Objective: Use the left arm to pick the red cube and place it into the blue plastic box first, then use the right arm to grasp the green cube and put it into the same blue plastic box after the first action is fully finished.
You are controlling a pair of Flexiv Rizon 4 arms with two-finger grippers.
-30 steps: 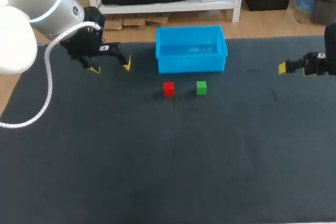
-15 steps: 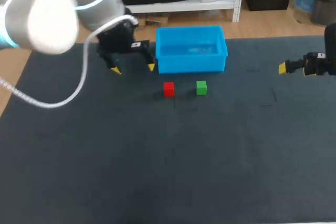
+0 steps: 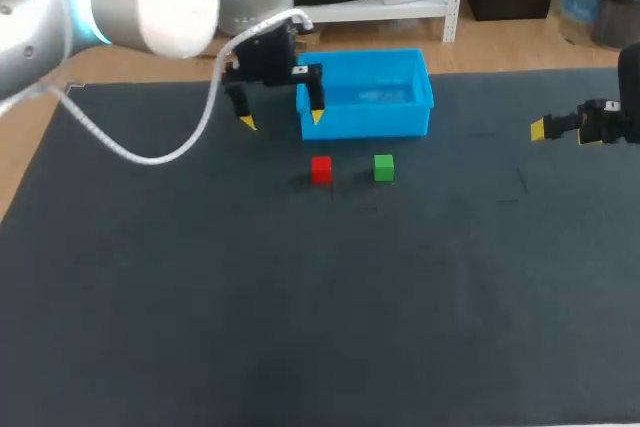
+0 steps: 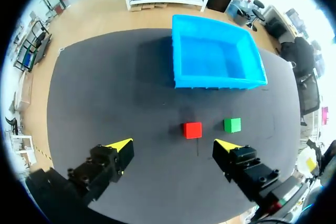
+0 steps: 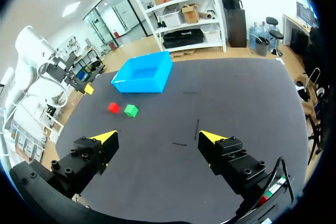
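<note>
A small red cube [image 3: 321, 169] sits on the dark mat with a green cube [image 3: 384, 168] just to its right. Behind them stands the blue plastic box [image 3: 364, 94], nothing inside it. My left gripper [image 3: 281, 121] hovers open at the box's front left corner, above and behind the red cube. From the left wrist, the red cube [image 4: 192, 129] lies ahead of the open left gripper [image 4: 175, 143], the green cube [image 4: 232, 125] beside it, the box [image 4: 215, 59] beyond. My right gripper [image 3: 560, 130] rests open at the far right edge; its own view shows both cubes [image 5: 113, 107] [image 5: 130, 110] and the box [image 5: 144, 74] far ahead.
The dark mat [image 3: 300, 297] covers the whole table. A few faint marks [image 3: 515, 187] lie on it to the right of the cubes. The left arm's white cable [image 3: 150, 152] loops over the left part of the mat.
My left arm has swung rightward from the table's left side to the blue box's front left corner. The right arm and both cubes have stayed where they were.
</note>
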